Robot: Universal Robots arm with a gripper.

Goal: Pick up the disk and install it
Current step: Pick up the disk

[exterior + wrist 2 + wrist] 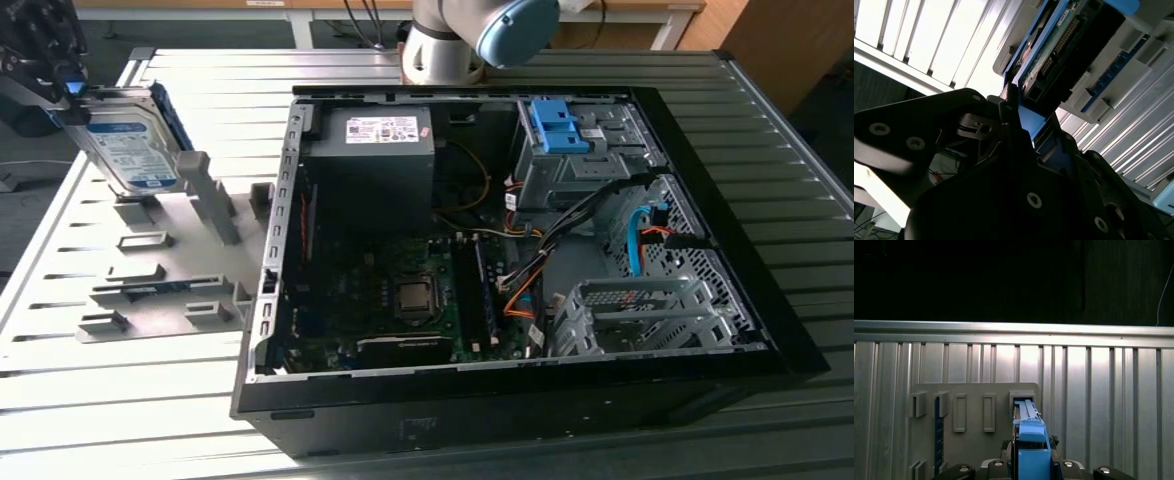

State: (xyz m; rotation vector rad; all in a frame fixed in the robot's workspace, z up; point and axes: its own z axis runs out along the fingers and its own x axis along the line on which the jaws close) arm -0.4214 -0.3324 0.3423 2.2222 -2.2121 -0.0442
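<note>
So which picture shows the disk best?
The exterior view: it shows the disk with its whole labelled face, held by the gripper at the grey rack. The second wrist view shows its circuit-board underside close up; the first wrist view, just its blue-framed edge.

Glare whitens the bench [94,400] at its near corner, on the exterior view's left. In the second wrist view its slats burn out; the tool [1026,125] is silhouetted.

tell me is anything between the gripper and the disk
Nothing visible. In the exterior view the gripper is right at the upper edge of the disk, which stands upright over the grey rack.
</note>
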